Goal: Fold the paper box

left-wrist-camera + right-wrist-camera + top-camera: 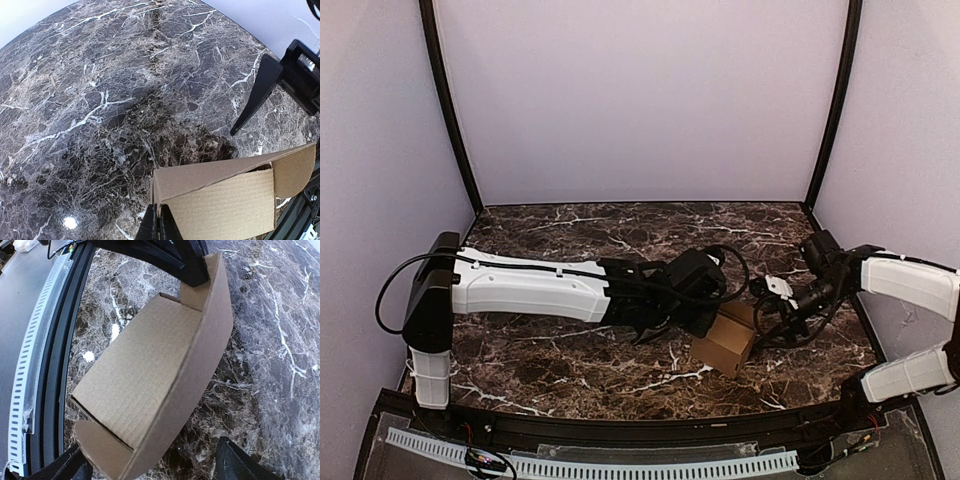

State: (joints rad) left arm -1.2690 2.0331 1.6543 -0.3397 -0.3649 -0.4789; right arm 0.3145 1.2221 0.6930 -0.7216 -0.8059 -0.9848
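The paper box (725,342) is a brown cardboard piece, partly folded into a box shape, held up above the marble table right of centre. In the left wrist view my left gripper (160,227) is shut on the near corner edge of the box (225,205). In the top view the left gripper (700,322) sits at the box's left side. My right gripper (150,467) is open, with its fingers on either side of the box's near end with the rounded tab (145,370). In the top view the right gripper (775,300) is just right of the box.
The dark marble table (570,360) ends at a black front rail with a white perforated strip (30,365) close to the box. Pale enclosure walls (640,100) stand at the back and sides. Black cables (735,265) loop above the box.
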